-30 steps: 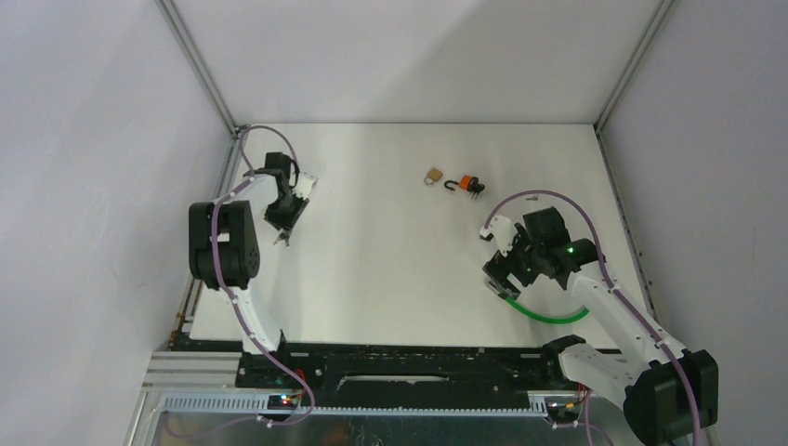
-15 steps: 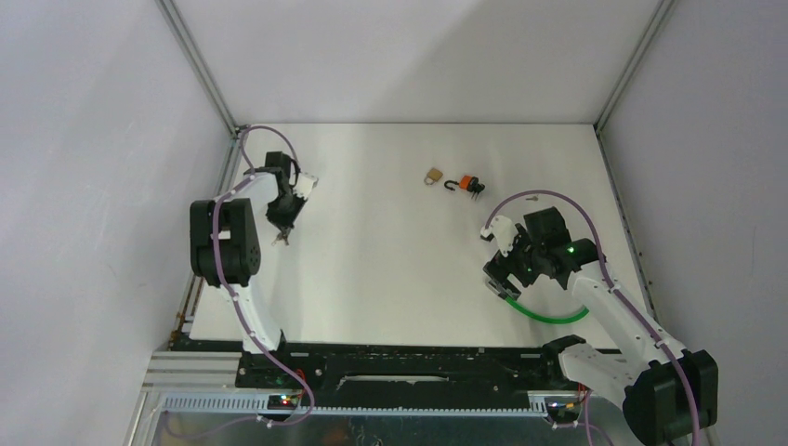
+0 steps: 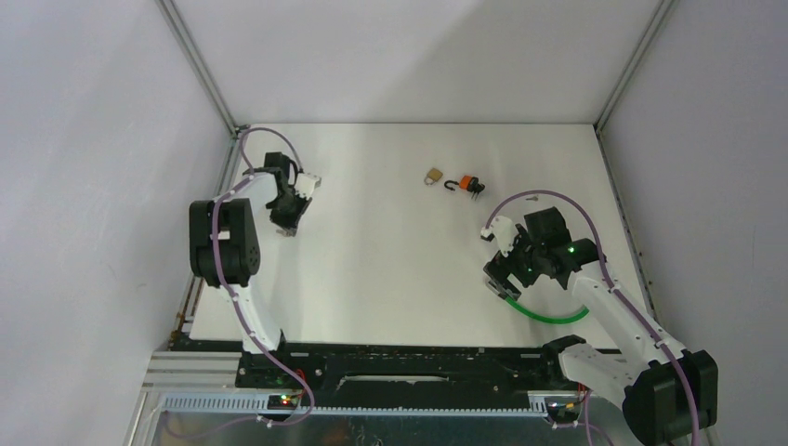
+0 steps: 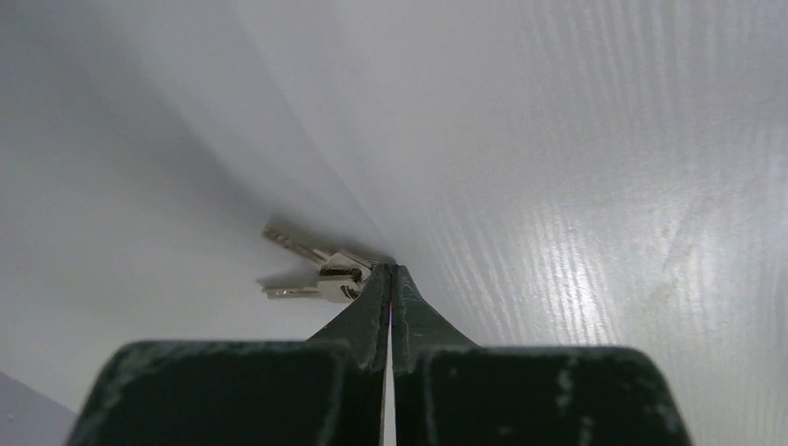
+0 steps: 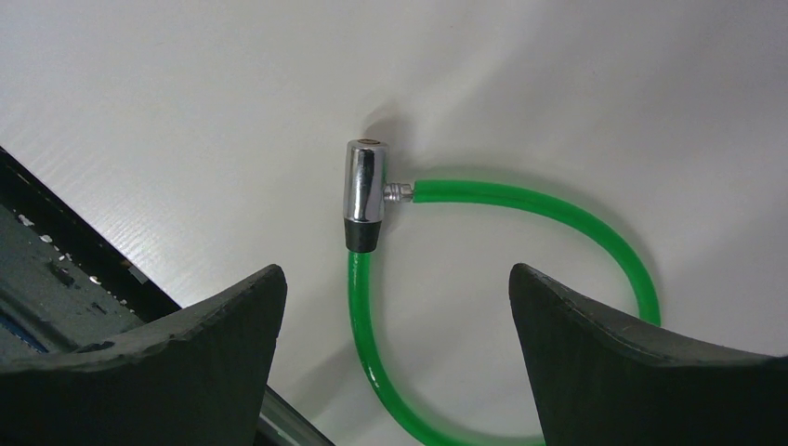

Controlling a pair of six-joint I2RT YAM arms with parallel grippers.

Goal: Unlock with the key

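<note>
My left gripper [image 3: 287, 226] is at the table's far left, close to the left wall. In the left wrist view its jaws [image 4: 391, 269] are pressed together, pinching a small bunch of silver keys [image 4: 325, 274] that sticks out to the left of the tips. My right gripper [image 3: 502, 282] is open and hangs over a green cable lock [image 3: 548, 318]. In the right wrist view the lock's chrome cylinder [image 5: 364, 195] and green cable [image 5: 520, 200] lie on the table between and beyond the spread fingers [image 5: 395, 274], untouched.
A small brass padlock [image 3: 433, 176] and an orange and black padlock [image 3: 465, 185] lie at the back middle of the white table [image 3: 390, 242]. Grey walls close in the left, back and right. The dark front rail [image 5: 56, 269] is just in front of the right gripper.
My left gripper has drawn a little toward the middle of the table with the keys, which hung lower in view before and are now tucked under it. The right arm has not moved.
</note>
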